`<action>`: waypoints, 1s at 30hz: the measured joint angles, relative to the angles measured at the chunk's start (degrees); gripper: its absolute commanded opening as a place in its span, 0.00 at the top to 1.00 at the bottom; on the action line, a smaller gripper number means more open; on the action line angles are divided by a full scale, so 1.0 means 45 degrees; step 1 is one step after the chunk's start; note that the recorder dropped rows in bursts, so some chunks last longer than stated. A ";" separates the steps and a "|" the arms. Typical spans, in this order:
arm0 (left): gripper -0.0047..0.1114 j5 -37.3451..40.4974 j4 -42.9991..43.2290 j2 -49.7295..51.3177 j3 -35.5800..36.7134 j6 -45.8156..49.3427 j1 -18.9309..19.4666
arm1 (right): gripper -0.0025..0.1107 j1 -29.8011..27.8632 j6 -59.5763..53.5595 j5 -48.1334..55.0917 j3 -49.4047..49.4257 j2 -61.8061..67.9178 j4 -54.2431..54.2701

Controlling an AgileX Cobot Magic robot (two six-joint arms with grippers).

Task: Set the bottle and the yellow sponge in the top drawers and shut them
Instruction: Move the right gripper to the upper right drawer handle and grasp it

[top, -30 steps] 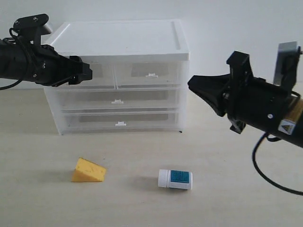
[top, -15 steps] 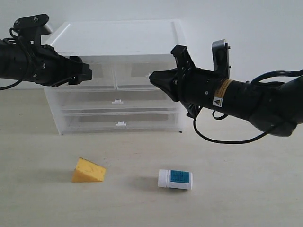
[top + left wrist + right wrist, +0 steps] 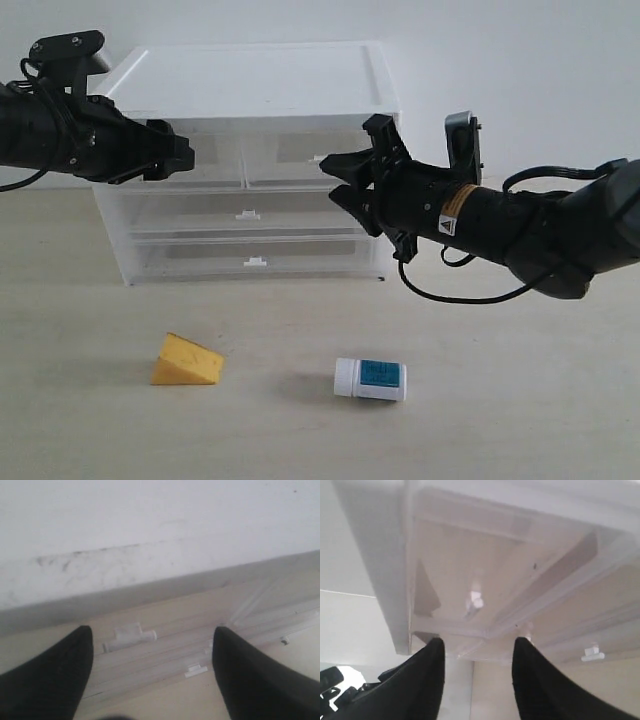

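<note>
**Both grippers spread at the drawer fronts; sponge and bottle lie on the bench**

The yellow sponge (image 3: 186, 361), a matte foam wedge, and the bottle (image 3: 371, 379), smooth white plastic with a teal label and lying on its side, rest well apart on the pale bench (image 3: 520, 420) in front of the translucent plastic cabinet (image 3: 250, 90). Only the exterior view shows them. The top drawers (image 3: 300, 150) sit shut. The left gripper (image 3: 183, 150) hovers at the left drawer and the right gripper (image 3: 332, 177) at the right one. The wrist views show black tapered fingers (image 3: 50, 675) spread apart and holding nothing, with white tab handles (image 3: 129, 636) just beyond.
</note>
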 measured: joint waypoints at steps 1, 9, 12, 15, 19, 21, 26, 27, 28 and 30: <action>0.41 0.0000 0.0000 0.0000 0.0000 0.0000 0.0000 | 0.56 0.0000 -0.0024 0.0140 -0.0089 0.0000 0.0056; 0.41 0.0000 0.0022 0.0000 0.0000 0.0000 0.0000 | 0.56 0.0019 -0.0099 0.0842 -0.0700 0.0000 0.0735; 0.41 0.0000 0.0047 0.0000 0.0000 0.0000 0.0000 | 0.56 0.0019 -0.0218 0.0860 -0.0700 0.0000 0.0855; 0.41 0.0000 0.0047 0.0000 0.0000 0.0000 0.0000 | 0.56 0.0019 -0.0244 0.0872 -0.0700 0.0000 0.0855; 0.41 0.0000 0.0047 0.0000 0.0000 0.0000 0.0000 | 0.56 0.0019 -0.0244 0.0933 -0.0700 0.0000 0.0855; 0.41 0.0000 0.0047 0.0000 0.0000 0.0000 0.0000 | 0.56 0.0019 -0.0244 0.0956 -0.0700 0.0000 0.0855; 0.41 0.0000 0.0047 0.0000 0.0000 0.0000 0.0000 | 0.56 0.0318 -0.0565 0.1162 -0.0896 0.0000 0.1125; 0.41 0.0000 0.0047 0.0000 0.0000 0.0000 0.0000 | 0.56 0.0387 -0.0593 0.1225 -0.0981 0.0007 0.1148; 0.41 0.0000 0.0047 0.0000 0.0000 0.0000 0.0000 | 0.56 0.0405 -0.0593 0.1248 -0.1057 0.0007 0.1148; 0.41 0.0000 0.0047 0.0000 0.0000 0.0000 0.0000 | 0.56 0.0457 -0.0593 0.1284 -0.1182 0.0007 0.1148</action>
